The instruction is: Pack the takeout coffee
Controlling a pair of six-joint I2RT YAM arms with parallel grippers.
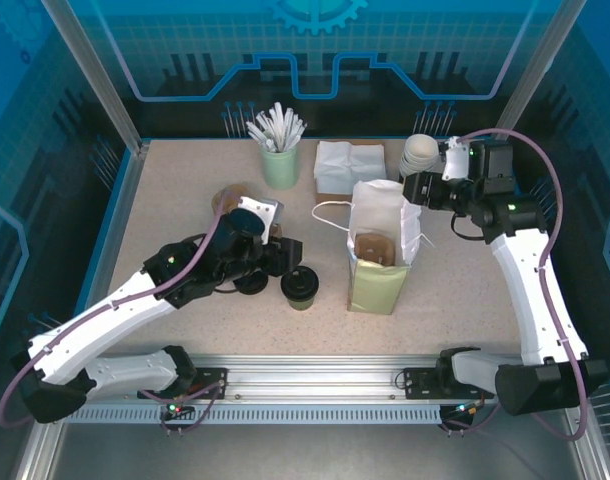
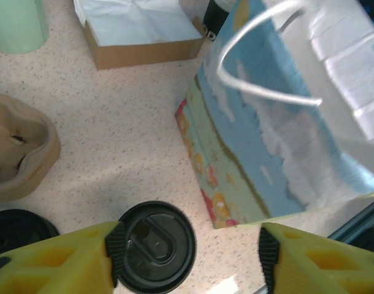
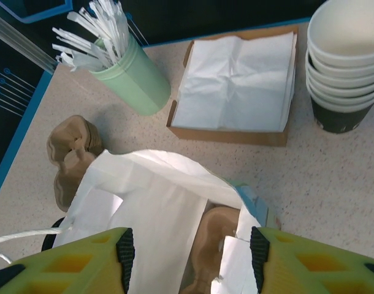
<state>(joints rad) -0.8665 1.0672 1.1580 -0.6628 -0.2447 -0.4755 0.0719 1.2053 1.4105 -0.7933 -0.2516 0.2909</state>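
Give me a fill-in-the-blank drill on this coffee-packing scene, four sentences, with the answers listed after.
1. The takeout coffee carries a round lid coloured ____.
2. The white sticks stand in a holder coloured pale ____.
3. The left gripper has its jaws ____, with nothing between them.
4. The paper bag stands ____ on the table, its mouth facing up.

Missing words: black; green; open; upright.
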